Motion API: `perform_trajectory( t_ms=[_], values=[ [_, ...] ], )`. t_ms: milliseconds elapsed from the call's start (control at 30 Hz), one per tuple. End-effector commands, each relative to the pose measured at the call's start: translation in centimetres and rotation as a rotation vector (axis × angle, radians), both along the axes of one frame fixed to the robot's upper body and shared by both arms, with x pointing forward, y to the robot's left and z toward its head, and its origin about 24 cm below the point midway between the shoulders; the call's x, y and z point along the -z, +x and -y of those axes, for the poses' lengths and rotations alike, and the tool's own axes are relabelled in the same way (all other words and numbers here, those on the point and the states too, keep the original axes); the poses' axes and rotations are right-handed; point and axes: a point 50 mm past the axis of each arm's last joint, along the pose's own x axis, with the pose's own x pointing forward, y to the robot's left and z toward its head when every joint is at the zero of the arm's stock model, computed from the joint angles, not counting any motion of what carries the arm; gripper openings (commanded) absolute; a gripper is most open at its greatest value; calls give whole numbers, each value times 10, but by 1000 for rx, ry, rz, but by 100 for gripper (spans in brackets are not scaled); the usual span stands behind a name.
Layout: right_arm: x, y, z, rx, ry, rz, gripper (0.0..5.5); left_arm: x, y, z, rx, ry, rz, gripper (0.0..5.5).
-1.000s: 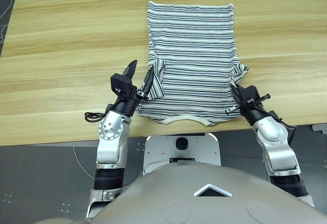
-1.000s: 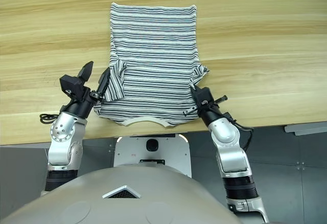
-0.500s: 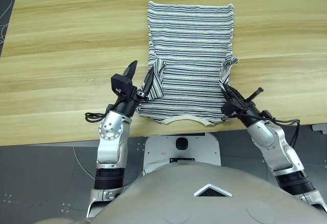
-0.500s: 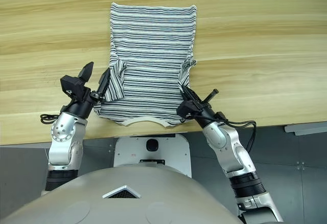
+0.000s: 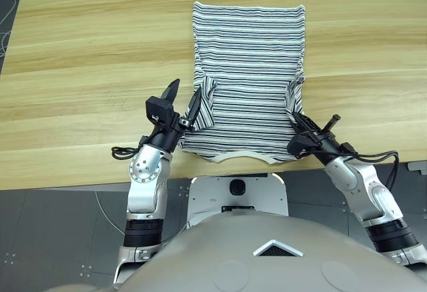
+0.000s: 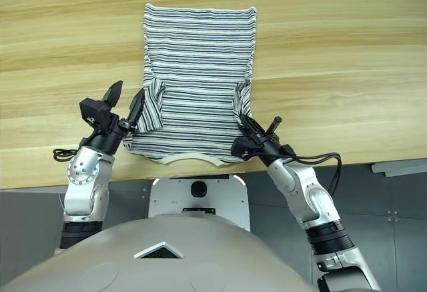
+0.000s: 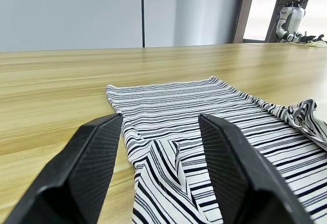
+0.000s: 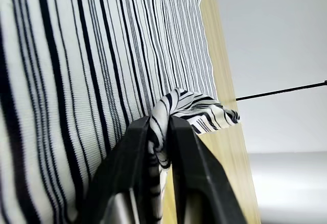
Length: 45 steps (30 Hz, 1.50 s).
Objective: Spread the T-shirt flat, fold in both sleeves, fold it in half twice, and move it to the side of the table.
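- You see the striped T-shirt (image 5: 250, 52) lying near the middle of the wooden table (image 5: 80, 52). Its neckline is toward the robot, at the table's near edge, and its hem is on the far side.
- The left sleeve (image 5: 208, 100) lies folded inward over the shirt's body. The right sleeve (image 5: 295, 91) is also turned inward and looks bunched.
- The left gripper (image 5: 188, 87) sits at the shirt's left edge, beside the folded left sleeve. Its jaws stand about half open and hold nothing. In the left wrist view, the sleeve's fold lies between the two fingers (image 7: 87, 162).
- The right gripper (image 5: 294, 116) rests over the shirt's right shoulder area, just below the right sleeve. In the right wrist view, its jaws are closed on a pinch of that sleeve's striped fabric.
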Motion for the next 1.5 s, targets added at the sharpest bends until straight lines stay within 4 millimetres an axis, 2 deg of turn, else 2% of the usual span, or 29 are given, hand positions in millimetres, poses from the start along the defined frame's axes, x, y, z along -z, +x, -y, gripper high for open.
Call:
perform_trajectory(
  t_ms=[33, 133, 233, 300, 500, 567, 667, 867, 1067, 1267, 1400, 1467, 1500],
  values=[
    [0, 1, 5, -7, -40, 5, 121, 1, 1, 0, -5, 8, 1, 278],
    [-2, 1, 4, -8, -28, 10, 182, 1, 1, 0, -5, 7, 0, 278],
    [-7, 3, 1, -28, 4, 50, 185, 1, 2, 0, -6, 6, 1, 278],
    [-17, 7, -3, -38, 91, 100, 185, 1, 2, 0, -5, 6, 1, 278],
    [-57, 19, -9, 57, 609, 114, 185, 2, 2, 0, -7, 5, 0, 278],
    [-62, 21, -7, 117, 780, 40, 185, 1, 2, 0, -6, 5, 1, 278],
    [-62, 27, 0, 214, 911, -42, 185, 1, 1, -1, -7, 4, 1, 278],
    [-47, 33, 8, 293, 791, -43, 185, 1, 1, -1, -5, 4, 1, 278],
    [-9, 18, -4, 132, 505, -117, 185, 1, 1, -3, -5, 8, -1, 278],
    [7, 13, 2, 67, 332, -128, 185, -4, 5, -14, -32, 40, 18, 278],
    [1, 20, 5, 62, 312, -89, 185, -27, 19, -46, -102, 154, 125, 278],
    [-9, 26, 4, 45, 358, -58, 185, -60, 44, -64, -135, 306, 273, 278],
    [-14, 28, 3, 37, 394, -51, 185, -78, 57, -67, -124, 417, 353, 278]
  ],
)
